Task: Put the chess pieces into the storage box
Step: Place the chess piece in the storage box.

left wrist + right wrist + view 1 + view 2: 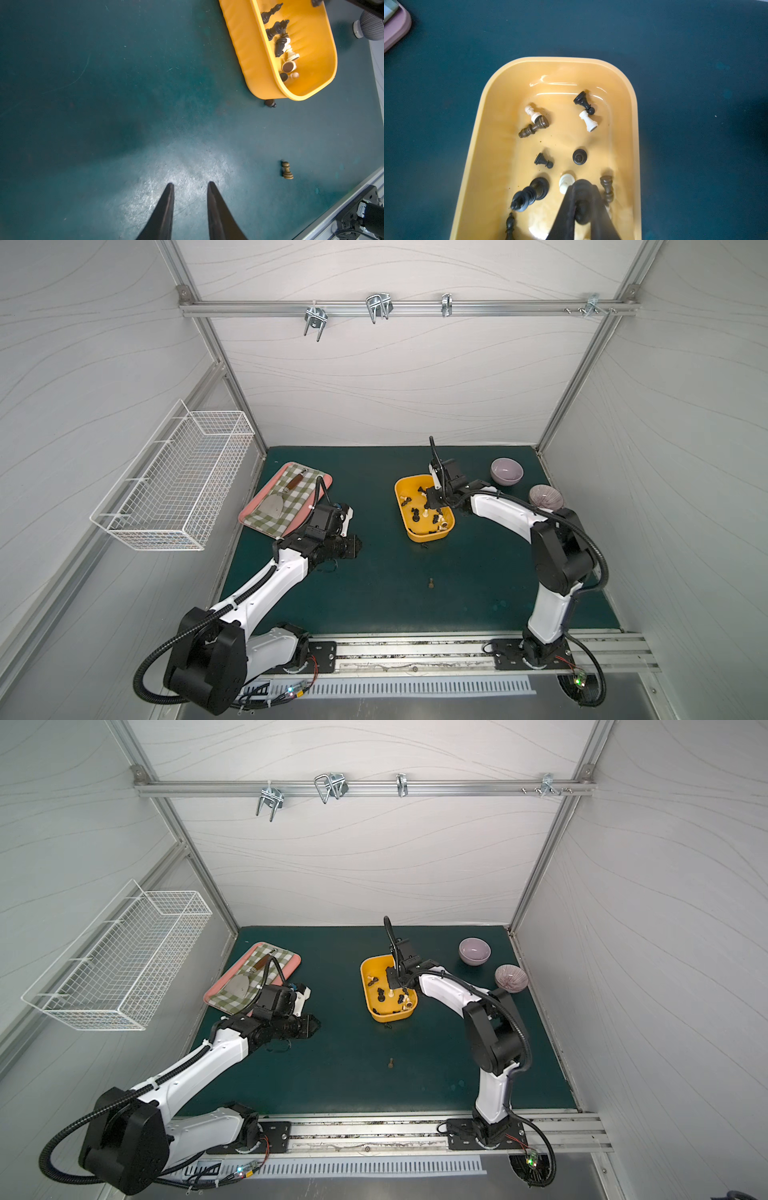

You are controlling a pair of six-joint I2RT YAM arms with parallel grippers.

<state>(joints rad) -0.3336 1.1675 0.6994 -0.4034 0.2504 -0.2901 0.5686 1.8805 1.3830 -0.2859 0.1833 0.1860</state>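
While the right pincer hung closed over the storage box, the left pincer stood apart, empty, above the table.

top views overlook all — close wrist views share the storage box.

White arm links, black joints, black corrugated cables, tapered black jaws.

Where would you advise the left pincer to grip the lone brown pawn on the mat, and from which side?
Grip the brown pawn at its narrow waist, between head and base, coming straight down with jaws across its length: it seems to lie on its side on the mat.
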